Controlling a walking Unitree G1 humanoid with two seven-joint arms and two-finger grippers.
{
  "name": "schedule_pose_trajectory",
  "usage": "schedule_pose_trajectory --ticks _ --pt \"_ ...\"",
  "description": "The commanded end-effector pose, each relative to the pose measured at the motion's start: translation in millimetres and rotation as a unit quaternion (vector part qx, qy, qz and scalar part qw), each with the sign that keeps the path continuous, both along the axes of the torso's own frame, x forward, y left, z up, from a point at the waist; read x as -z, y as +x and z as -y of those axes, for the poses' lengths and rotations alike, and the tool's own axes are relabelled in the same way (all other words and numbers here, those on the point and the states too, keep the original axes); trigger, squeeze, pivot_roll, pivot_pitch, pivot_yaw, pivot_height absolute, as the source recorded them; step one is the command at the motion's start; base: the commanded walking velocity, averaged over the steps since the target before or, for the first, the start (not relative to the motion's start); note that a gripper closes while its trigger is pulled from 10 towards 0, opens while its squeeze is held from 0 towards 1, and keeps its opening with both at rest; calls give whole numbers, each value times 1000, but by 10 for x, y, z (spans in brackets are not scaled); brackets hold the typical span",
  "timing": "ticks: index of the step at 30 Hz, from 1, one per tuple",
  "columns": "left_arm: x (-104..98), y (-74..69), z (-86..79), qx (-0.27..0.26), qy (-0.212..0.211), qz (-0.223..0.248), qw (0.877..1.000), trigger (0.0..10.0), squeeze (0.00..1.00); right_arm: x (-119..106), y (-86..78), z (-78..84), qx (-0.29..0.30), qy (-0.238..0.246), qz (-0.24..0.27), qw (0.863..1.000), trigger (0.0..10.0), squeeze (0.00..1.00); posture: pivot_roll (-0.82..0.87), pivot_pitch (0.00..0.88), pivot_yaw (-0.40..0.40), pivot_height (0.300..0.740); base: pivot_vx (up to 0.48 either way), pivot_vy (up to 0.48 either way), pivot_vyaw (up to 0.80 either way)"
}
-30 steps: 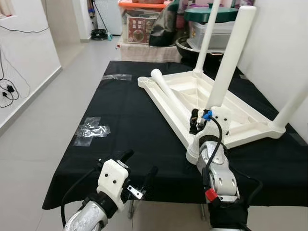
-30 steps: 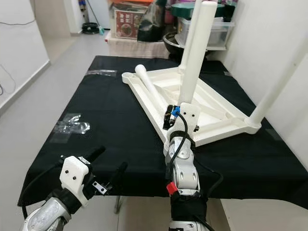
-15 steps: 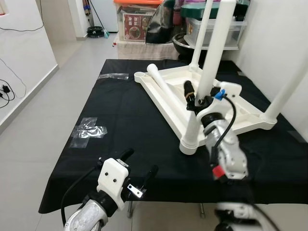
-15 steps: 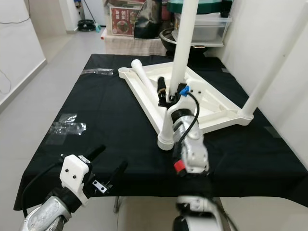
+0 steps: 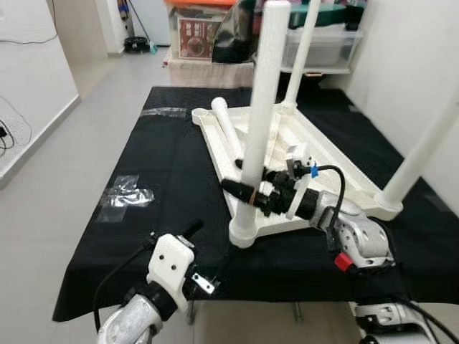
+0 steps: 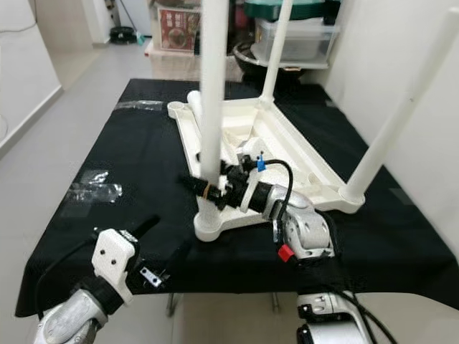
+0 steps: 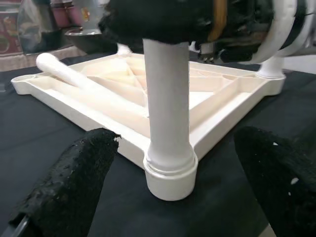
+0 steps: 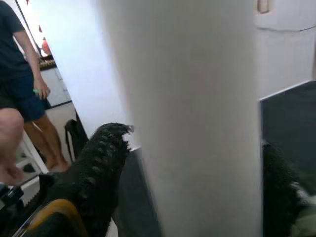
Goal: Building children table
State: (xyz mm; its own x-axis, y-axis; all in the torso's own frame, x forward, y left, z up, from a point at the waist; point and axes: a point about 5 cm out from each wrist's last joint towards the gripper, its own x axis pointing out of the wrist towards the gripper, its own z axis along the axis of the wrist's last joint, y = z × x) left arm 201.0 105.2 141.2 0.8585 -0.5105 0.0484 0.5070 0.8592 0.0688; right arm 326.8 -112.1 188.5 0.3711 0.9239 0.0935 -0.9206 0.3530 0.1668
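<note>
A white children's table (image 5: pixel 326 154) lies upside down on a black cloth. Three legs stand upright on it: the near corner leg (image 5: pixel 259 107), a far one (image 5: pixel 305 54) and one at the right (image 5: pixel 423 154). A loose leg (image 5: pixel 225 132) lies in the underside. My right gripper (image 5: pixel 244 192) reaches leftward and is open around the near leg low down; in the right wrist view that leg (image 8: pixel 187 123) sits between the fingers (image 8: pixel 98 163). My left gripper (image 5: pixel 204 249) hovers open at the table's front edge, facing the leg's base (image 7: pixel 170 173).
Clear tape pieces (image 5: pixel 125 195) are stuck on the cloth (image 5: pixel 172 165) at the left. Storage boxes and bins (image 5: pixel 201 32) are stacked behind the table. A white wall (image 5: pixel 409 64) is close on the right. A person (image 8: pixel 19 74) stands in the right wrist view's background.
My right forearm has swung from pointing forward to pointing left, and its fingers now stand open around the near leg higher up. The head view has shifted. The left gripper has stayed put.
</note>
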Motion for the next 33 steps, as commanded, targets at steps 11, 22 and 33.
schedule_pose_trajectory --ticks 11,22,33 --pt "67 -41 40 8 2 -11 1000 10000 0 1 228 114 166 -15 31 986 0 0 144 0 -76 740 0 0 0" --pt "88 -39 60 11 0 -14 1000 10000 0 221 17 809 690 -58 -43 720 0 0 128 0 -76 740 0 0 0" --pt "95 -22 61 9 -1 -15 1000 10000 0 274 -10 259 655 2 -68 753 10000 1000 124 0 -80 740 0 0 0"
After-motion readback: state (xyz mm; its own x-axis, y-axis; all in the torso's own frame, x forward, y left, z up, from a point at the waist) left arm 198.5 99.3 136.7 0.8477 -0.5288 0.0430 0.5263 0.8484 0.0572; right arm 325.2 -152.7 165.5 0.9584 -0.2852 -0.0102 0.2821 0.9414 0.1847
